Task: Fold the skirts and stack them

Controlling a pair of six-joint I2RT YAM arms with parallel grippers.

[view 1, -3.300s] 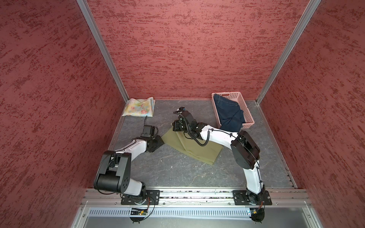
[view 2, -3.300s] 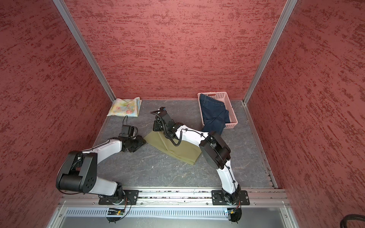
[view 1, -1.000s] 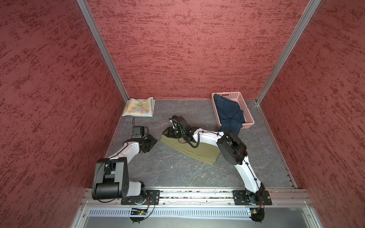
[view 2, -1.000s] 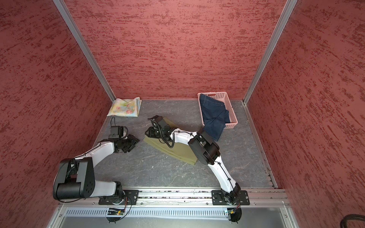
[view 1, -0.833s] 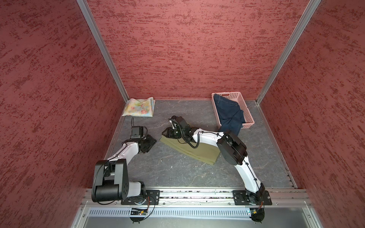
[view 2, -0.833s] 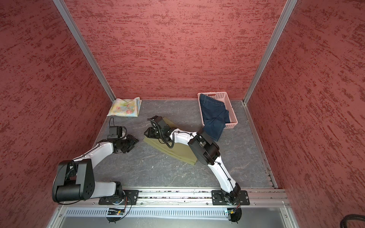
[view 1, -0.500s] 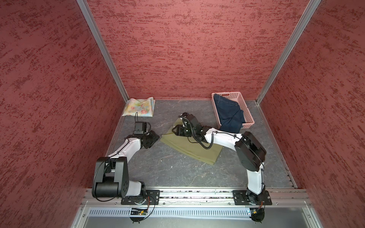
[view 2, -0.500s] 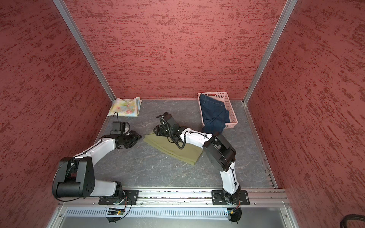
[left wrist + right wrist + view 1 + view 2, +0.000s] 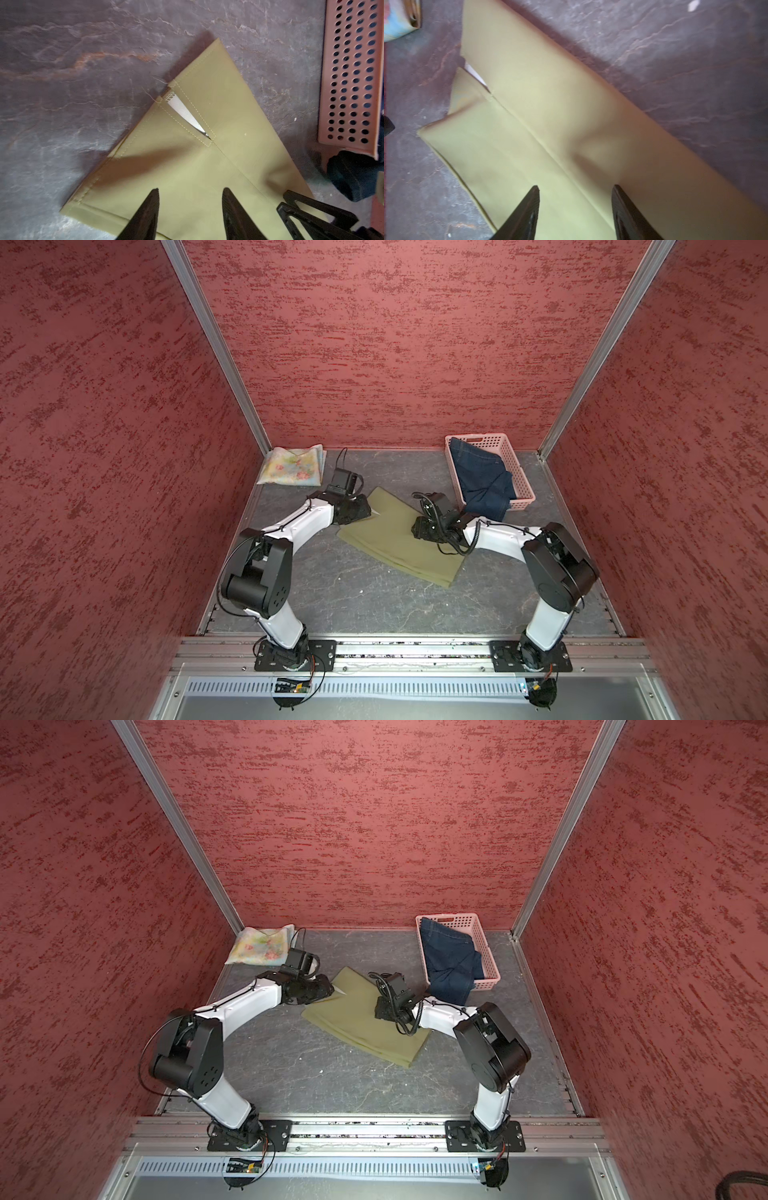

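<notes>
Olive skirt (image 9: 395,537) lies flat mid-table, a long strip running from 10 o'clock to 4 o'clock in both top views. In the right wrist view we see doubled layers along the edge of the olive skirt (image 9: 550,135), so we judge one lengthwise fold is already in. Its 10 o'clock end has a hem slit (image 9: 185,112) showing white lining. Left gripper (image 9: 365,508) is raised above that end, and the wrist view shows the left gripper (image 9: 190,190) with jaws moderately apart and nothing pinched; the tips are clear of the cloth. Right gripper (image 9: 417,526) is over the strip's 2 o'clock edge about mid-length, and its wrist view shows the right gripper (image 9: 575,188) also parted and holding nothing. Floral skirt (image 9: 293,466) is folded in the table's 11 o'clock corner, well apart. Denim skirt (image 9: 482,479) is unfolded in the pink basket (image 9: 525,491) at 1 o'clock, spilling over the near rim. We call the step mid-fold on the olive skirt, second of three. Next move, we judge: both grippers turn the olive skirt square to the table before folding it further. The slit flaps may splay, so grip wide of them. Then the skirt goes onto the floral one, and denim is last.
</notes>
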